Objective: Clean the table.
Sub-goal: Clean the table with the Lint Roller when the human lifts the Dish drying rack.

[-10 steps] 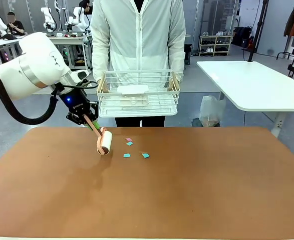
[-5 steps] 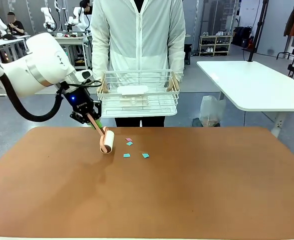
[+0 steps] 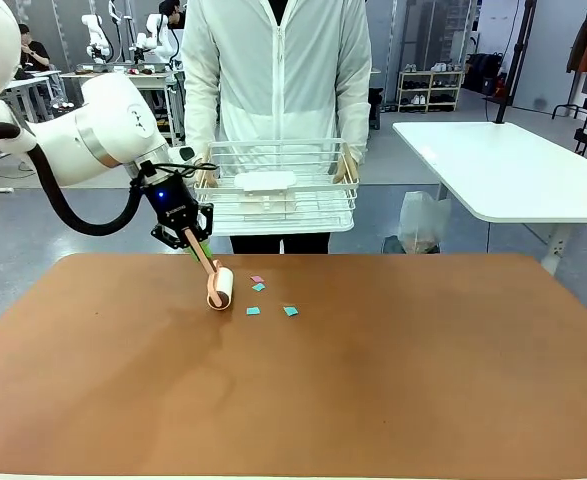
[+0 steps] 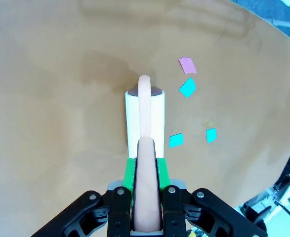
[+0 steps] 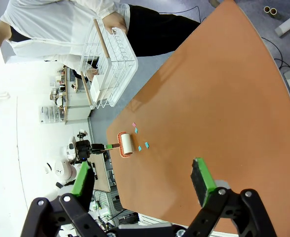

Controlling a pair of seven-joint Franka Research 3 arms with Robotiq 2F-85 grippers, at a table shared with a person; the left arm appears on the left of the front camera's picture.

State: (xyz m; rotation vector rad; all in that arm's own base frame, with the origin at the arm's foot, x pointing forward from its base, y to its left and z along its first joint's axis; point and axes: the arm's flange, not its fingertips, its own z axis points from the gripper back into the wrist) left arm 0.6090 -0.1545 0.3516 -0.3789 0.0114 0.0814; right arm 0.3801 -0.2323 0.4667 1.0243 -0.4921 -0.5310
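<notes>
Left wrist view looks down the left gripper (image 4: 145, 170), its green pads clenched on the peach handle of a lint roller (image 4: 145, 118). The white roll seems to rest on the reddish-brown counter (image 4: 61, 98), the surface to be cleaned. Just beside the roll, all off one side, lie four paper scraps: a pink one (image 4: 186, 64) and three teal ones (image 4: 187, 87) (image 4: 176, 140) (image 4: 211, 135). The main risk is a stroke along the handle's line that runs past the scraps instead of over them. The roll's end could also nudge the light paper away, and hard downward pressure could twist the thin handle between the pads. In the front view the left arm enters from picture left, wrist pitched down, and the handle slants from the left gripper (image 3: 180, 228) down to the roll (image 3: 220, 287) near the counter's far edge. Beyond that edge a person holds a white wire basket (image 3: 273, 190). The right gripper (image 5: 141, 175) hangs well above the counter, jaws spread and holding nothing.
</notes>
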